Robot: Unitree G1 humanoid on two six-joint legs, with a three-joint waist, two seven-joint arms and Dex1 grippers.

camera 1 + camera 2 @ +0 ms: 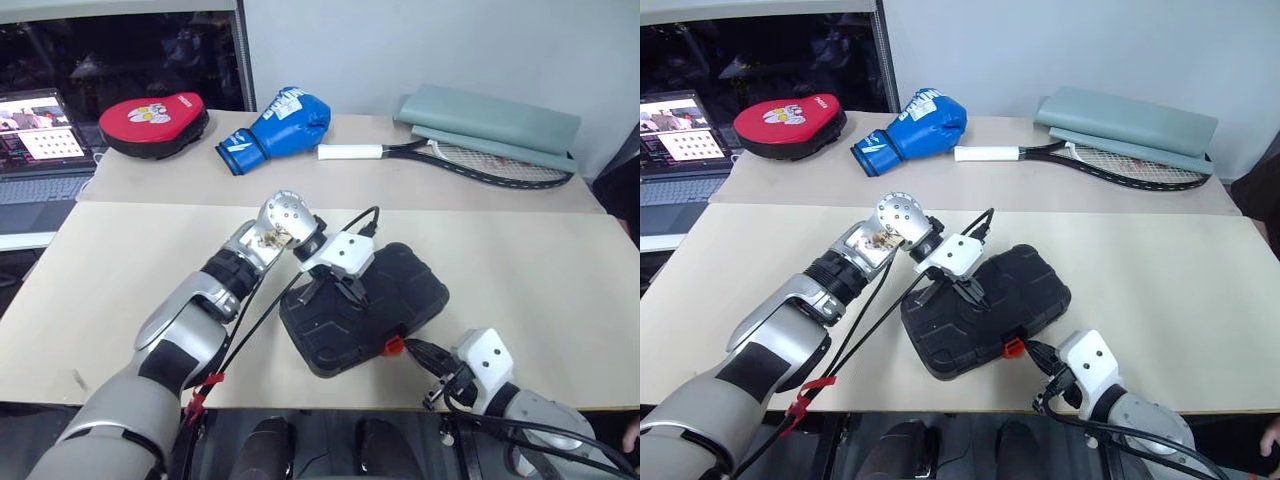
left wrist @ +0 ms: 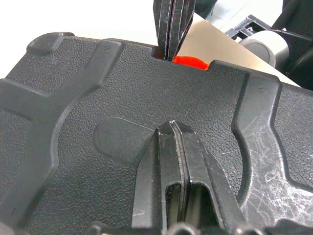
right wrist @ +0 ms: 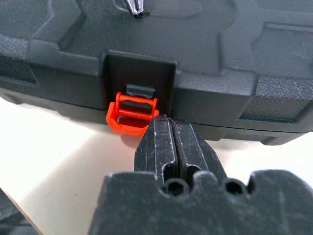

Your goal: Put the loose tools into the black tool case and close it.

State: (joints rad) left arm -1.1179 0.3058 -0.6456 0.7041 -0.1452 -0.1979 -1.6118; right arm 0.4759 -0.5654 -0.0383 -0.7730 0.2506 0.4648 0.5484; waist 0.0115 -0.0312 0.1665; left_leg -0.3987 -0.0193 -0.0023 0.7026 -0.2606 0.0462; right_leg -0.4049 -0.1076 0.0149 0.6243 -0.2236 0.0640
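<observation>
The black tool case point(image 1: 405, 290) lies flat on the beige table, near the front edge. Its ribbed lid point(image 2: 122, 93) faces up. My left gripper point(image 1: 327, 293) is shut, its tips resting on the lid's middle point(image 2: 172, 128). At the case's front side hangs the small orange latch point(image 3: 131, 117), flipped down. My right gripper point(image 3: 164, 123) is shut with nothing in it, its tips just below and beside the latch, level with the table. From the head it shows at the front edge point(image 1: 412, 350). The loose tools are out of view.
On the far table lie a red-and-black punch pad point(image 1: 152, 122), a blue boxing glove point(image 1: 275, 128), a racket point(image 1: 470, 160) and a grey-green cover point(image 1: 490, 125). A laptop point(image 1: 40, 140) stands at the far left. The table's front edge runs right by the case.
</observation>
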